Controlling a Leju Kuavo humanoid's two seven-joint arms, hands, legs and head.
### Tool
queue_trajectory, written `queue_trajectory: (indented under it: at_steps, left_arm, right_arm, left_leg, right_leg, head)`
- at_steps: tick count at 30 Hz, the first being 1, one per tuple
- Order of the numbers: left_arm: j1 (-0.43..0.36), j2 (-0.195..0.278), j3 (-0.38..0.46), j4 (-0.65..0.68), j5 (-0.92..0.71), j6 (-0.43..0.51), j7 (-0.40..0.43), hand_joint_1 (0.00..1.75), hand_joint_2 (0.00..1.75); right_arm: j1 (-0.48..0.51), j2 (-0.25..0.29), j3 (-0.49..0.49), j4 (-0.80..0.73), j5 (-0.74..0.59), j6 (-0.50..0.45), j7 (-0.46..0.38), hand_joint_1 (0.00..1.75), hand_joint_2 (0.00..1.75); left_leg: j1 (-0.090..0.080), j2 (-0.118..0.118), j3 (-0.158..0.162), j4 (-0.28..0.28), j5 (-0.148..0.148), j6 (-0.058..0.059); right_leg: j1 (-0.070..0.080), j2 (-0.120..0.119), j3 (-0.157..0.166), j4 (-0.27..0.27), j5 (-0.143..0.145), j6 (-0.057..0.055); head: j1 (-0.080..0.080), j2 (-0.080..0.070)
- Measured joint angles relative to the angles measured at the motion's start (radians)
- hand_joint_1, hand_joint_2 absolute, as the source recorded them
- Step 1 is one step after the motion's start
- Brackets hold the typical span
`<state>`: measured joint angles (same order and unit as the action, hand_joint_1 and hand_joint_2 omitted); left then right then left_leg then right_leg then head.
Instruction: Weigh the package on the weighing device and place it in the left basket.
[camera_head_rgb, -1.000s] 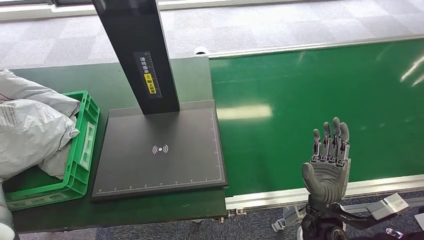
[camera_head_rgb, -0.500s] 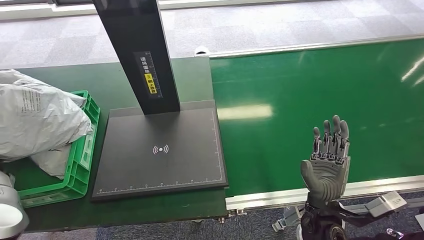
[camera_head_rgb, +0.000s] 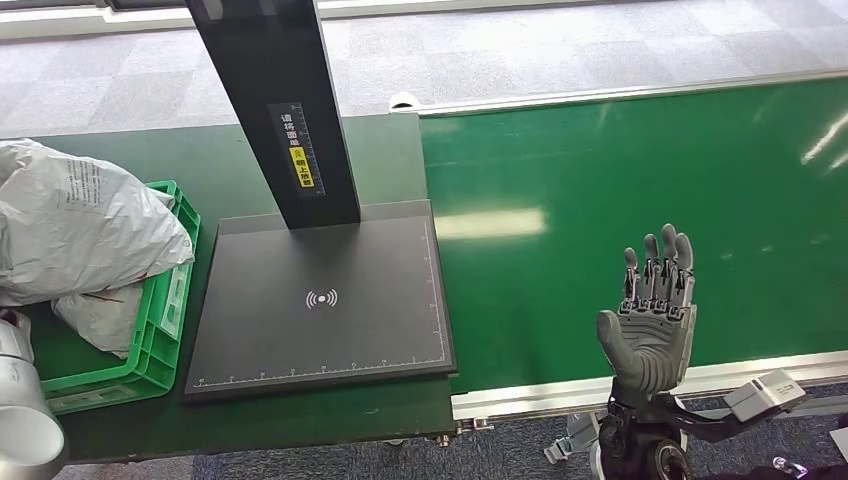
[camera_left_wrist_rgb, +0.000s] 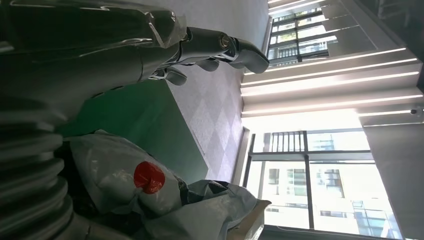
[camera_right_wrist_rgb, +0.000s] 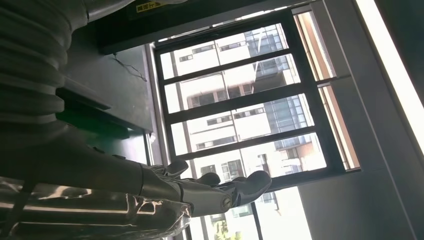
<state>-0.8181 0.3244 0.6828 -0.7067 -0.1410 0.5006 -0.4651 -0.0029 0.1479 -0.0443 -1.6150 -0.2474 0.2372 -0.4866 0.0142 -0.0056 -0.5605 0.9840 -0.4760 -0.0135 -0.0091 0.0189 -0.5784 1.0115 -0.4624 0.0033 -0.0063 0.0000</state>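
A large grey poly package (camera_head_rgb: 85, 225) lies on top of the green basket (camera_head_rgb: 165, 330) at the left, over another grey bag (camera_head_rgb: 100, 315). In the left wrist view my left hand (camera_left_wrist_rgb: 200, 45) has its fingers stretched out with nothing in them, above grey bags, one (camera_left_wrist_rgb: 125, 175) bearing a red sticker. My left arm (camera_head_rgb: 25, 420) shows at the lower left corner. The black weighing platform (camera_head_rgb: 320, 350) is bare. My right hand (camera_head_rgb: 650, 320) stands open, fingers upward, over the near edge of the belt, also visible as the right hand (camera_right_wrist_rgb: 200, 190) in its wrist view.
A black post (camera_head_rgb: 270, 100) rises from the back of the weighing platform. A wide green conveyor belt (camera_head_rgb: 620, 170) with a metal rim fills the right side. Grey carpet floor lies beyond the table.
The top package shifted and rose onto the pile in the basket, then settled a little to the right. My left arm came further into the corner. The right hand shifted slightly.
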Motion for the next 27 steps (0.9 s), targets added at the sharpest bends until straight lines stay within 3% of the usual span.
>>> queue_trajectory:
  at_steps: [14, 21, 27]
  left_arm:
    - [0.030, 0.008, -0.056, -0.048, 0.064, 0.069, -0.058, 0.00, 1.75]
    - [0.031, 0.027, -0.043, -0.052, 0.230, -0.004, -0.050, 0.00, 1.75]
    - [0.029, 0.052, -0.012, -0.030, 0.324, -0.040, -0.105, 0.00, 1.75]
  right_arm:
    - [0.000, 0.000, 0.008, 0.004, 0.008, -0.018, -0.002, 0.00, 1.75]
    - [0.001, 0.000, 0.008, 0.005, 0.008, -0.019, -0.003, 0.00, 1.75]
    - [0.008, 0.000, 0.008, 0.006, 0.011, -0.026, -0.003, 0.00, 1.75]
  left_leg:
    - [0.000, 0.000, 0.000, 0.000, 0.000, 0.000]
    - [0.000, 0.000, 0.000, 0.000, 0.000, 0.000]
    - [0.000, 0.000, 0.000, 0.000, 0.000, 0.000]
  right_leg:
    - [0.000, 0.000, 0.000, 0.000, 0.000, 0.000]
    - [0.000, 0.000, 0.000, 0.000, 0.000, 0.000]
    - [0.000, 0.000, -0.001, 0.000, 0.000, 0.000]
  head:
    - [0.000, 0.000]
    - [0.000, 0.000]
    - [0.000, 0.000]
